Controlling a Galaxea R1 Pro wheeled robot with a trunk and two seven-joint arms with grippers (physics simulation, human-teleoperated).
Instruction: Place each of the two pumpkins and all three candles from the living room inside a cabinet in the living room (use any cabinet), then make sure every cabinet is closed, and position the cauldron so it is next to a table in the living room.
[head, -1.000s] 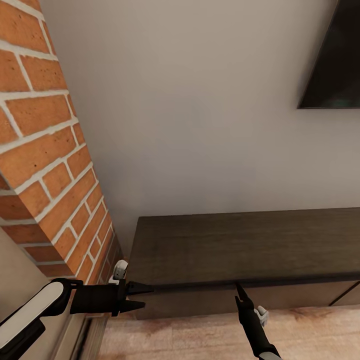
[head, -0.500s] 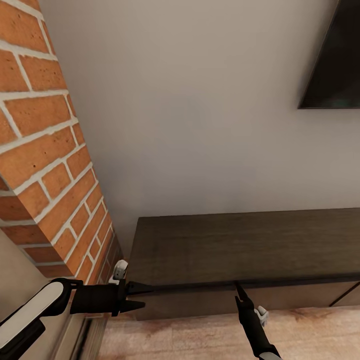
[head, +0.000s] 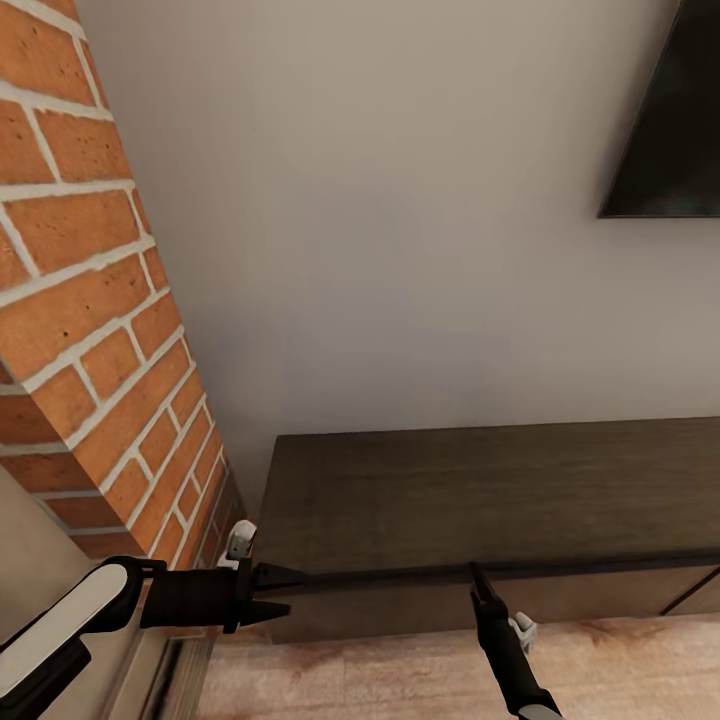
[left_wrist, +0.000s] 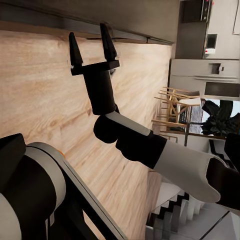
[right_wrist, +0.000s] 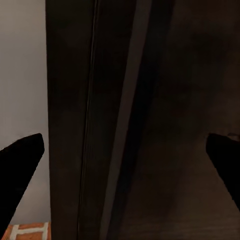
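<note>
The cabinet (head: 480, 495) — long, low, dark-brown wood grain with a flat top — stood against the plain grey wall, right of a red brick column (head: 90, 300). The left gripper (head: 285, 592) hung at its near left corner, its pointed black fingers parted. The right gripper (head: 480, 580) pointed at the upper front edge, fingers spread wide — the left wrist view showed both prongs (left_wrist: 90, 47) apart over pale plank floor (left_wrist: 40, 90).
</note>
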